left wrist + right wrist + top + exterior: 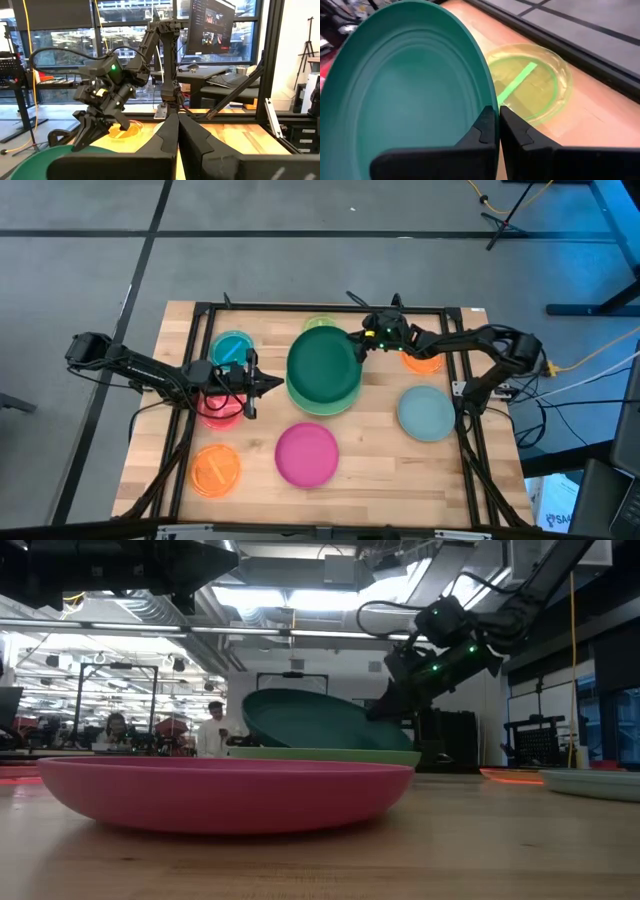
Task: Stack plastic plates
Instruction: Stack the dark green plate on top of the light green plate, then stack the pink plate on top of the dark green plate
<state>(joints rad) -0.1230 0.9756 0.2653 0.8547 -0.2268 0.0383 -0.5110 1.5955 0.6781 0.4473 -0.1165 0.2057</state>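
A dark green plate (323, 363) hangs tilted over a light green plate (322, 402) at mid-table. It also shows in the low view (315, 720) and the right wrist view (405, 95). My right gripper (362, 346) is shut on its rim. My left gripper (272, 385) is shut and empty, just left of the two green plates, above a red plate (220, 410); its fingers show in the left wrist view (177, 132). A magenta plate (307, 453), a grey-teal plate (427, 413), a blue plate (232, 347), a lime plate (532, 80) and two orange plates (215, 470) (424, 362) lie flat on the table. My right gripper pinches the dark green plate's rim (491, 102) on its far right side, one finger on the upper face and one on the underside. The fingers come slanting down from the table's right. The plate is tilted, held side up; the light green plate's rim (320, 753) hides its low side.
A black frame (455, 315) runs round the wooden table top. The lime plate (320, 325) lies just behind the green stack, the orange one under my right arm. Bare wood shows between the magenta and grey-teal plates (370, 430).
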